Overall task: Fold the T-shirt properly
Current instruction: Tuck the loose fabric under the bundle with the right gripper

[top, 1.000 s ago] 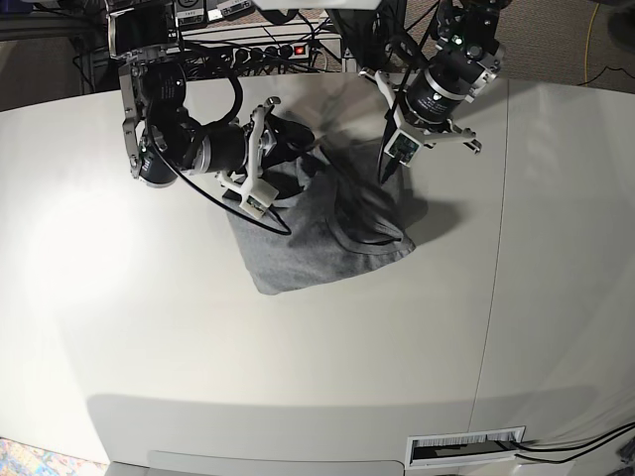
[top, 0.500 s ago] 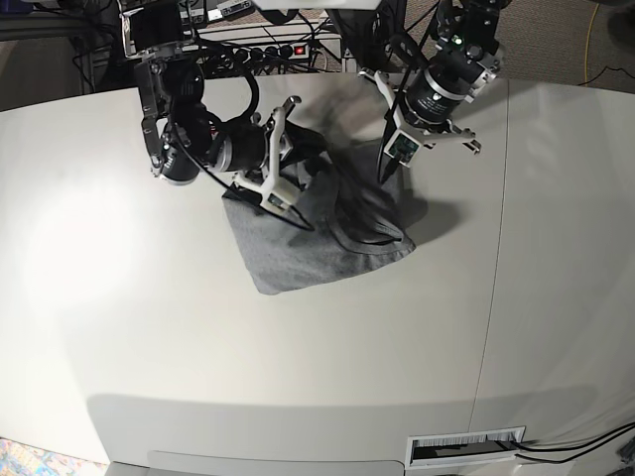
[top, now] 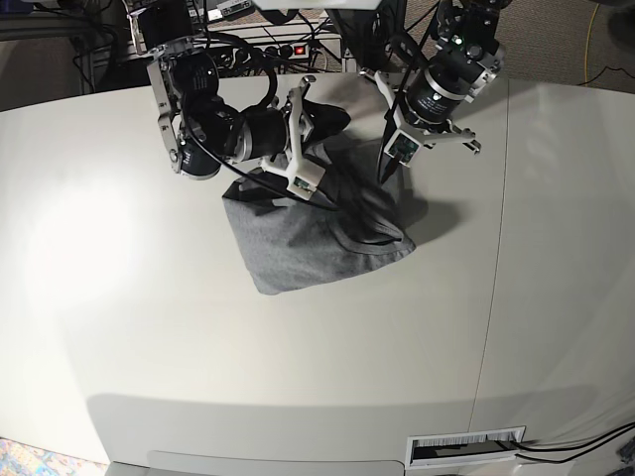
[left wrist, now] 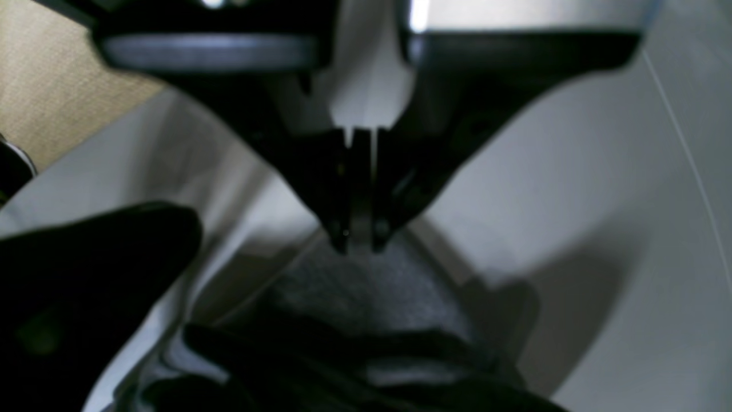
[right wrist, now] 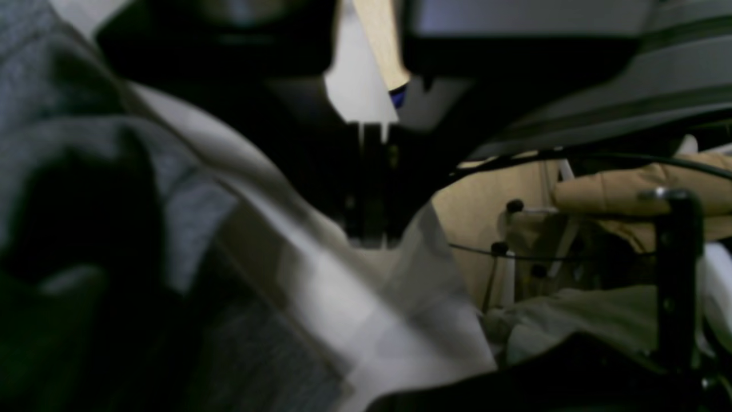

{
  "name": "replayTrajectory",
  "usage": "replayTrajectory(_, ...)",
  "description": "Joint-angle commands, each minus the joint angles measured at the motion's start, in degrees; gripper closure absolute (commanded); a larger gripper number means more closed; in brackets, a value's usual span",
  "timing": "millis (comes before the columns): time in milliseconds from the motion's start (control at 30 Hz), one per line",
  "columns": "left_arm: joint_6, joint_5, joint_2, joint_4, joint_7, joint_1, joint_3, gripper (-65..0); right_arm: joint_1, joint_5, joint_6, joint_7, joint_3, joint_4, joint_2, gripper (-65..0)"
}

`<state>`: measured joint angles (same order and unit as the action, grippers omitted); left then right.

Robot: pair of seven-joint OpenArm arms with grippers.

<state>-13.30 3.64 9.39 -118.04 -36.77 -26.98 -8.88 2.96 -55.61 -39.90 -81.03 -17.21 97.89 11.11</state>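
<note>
Base view, left to right. White table [top: 119, 327]: bare across the left and lower parts of the frame.

Right gripper [top: 332, 119], upper centre-left: lies nearly horizontal over the cloth's upper edge; its wrist view shows the jaws shut, tips in front of the bare pale table, though whether cloth is pinched cannot be told.

T-shirt [top: 298, 248], heather grey: bunched in a rough, partly folded heap at upper centre of the table, ribbed neck band showing toward its right side.

Left gripper [top: 385, 171], upper centre-right: points down at the heap's upper right corner, jaws closed on the grey fabric [left wrist: 366, 286].
</note>
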Motion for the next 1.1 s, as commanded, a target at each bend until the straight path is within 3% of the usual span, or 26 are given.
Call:
replayTrajectory(0, 0.0, -0.2, 0.0, -0.7, 1.8, 0.0, 0.1, 0.0, -0.8, -1.5, -0.1, 1.0, 0.5, 1.1, 0.2, -7.9)
replayTrajectory(67, 0.0, -0.2, 0.0, -0.4, 2.6, 0.0, 0.1, 0.0, -0.7, -1.5, -0.1, 1.0, 1.2, 1.1, 0.1, -21.8)
replayTrajectory(133, 0.0, -0.2, 0.0, 0.5, 3.5, 0.0, 0.1, 0.0, -0.7, -1.5, -0.1, 1.0, 1.6, 1.1, 0.1, -26.0)
replayTrajectory(433, 0.0, -0.2, 0.0, 7.0, 5.2, 0.2, 0.1, 0.0, -0.5, 5.4, -0.1, 1.0, 2.3, 7.1, -0.1, -26.0)
replayTrajectory(733, 0.0, -0.3, 0.0, 7.4, 5.6, 0.5, 0.1, 0.0, 1.9, 7.9, -0.1, 1.0, 11.3, 11.2, -1.3, -26.0)
replayTrajectory(900, 0.0, -1.6, 0.0, 7.4, 5.6, 0.5, 0.1, 0.0, 1.9, 9.6, -0.1, 3.8, 11.9, 11.2, -1.3, -26.0)
replayTrajectory(1067, 0.0, -1.7, 0.0, 7.4, 5.6, 0.5, 0.1, 0.0, 1.9, 14.5, -0.1, 10.2, 11.7, 11.1, -1.3, -26.0)
